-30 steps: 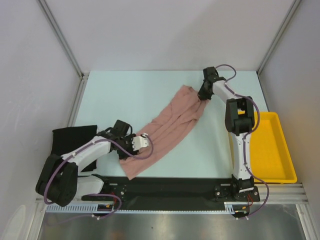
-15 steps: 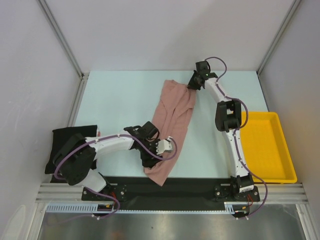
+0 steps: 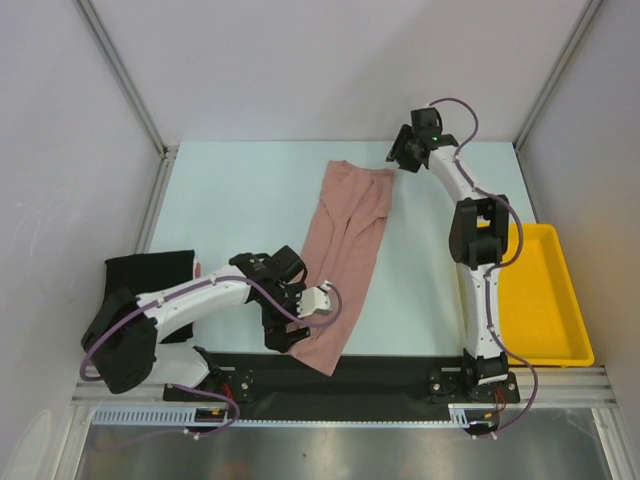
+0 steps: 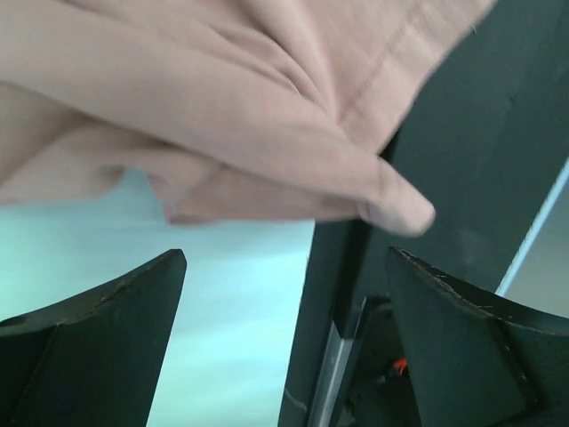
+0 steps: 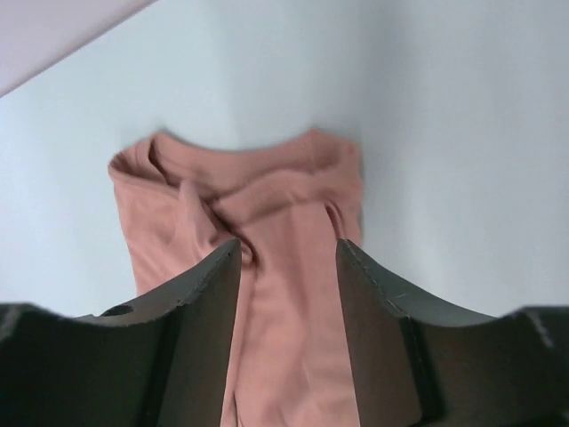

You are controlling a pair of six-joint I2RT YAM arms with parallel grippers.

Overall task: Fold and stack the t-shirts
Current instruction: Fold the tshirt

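Both tools stood open and empty: the left tool [image 4: 284, 258] spread wide beside the near end of the pink t-shirt [image 3: 345, 250], the right tool [image 5: 287, 245] partly parted above its far end. The black t-shirt [image 3: 148, 272] lay at the left edge of the tabletop [image 3: 230, 200]. The pink one lay bunched in a narrow strip, its near end overhanging the front edge, so a fold might trap creases or drag it off.

Close-up from the left gripper [image 4: 284, 258]: its two dark fingers [image 4: 98, 329] stand wide apart with nothing between them, below a rumpled pink t-shirt [image 4: 222, 98] whose rounded fold overlaps a black strip [image 4: 480, 133] beside the pale green table [image 4: 222, 294].
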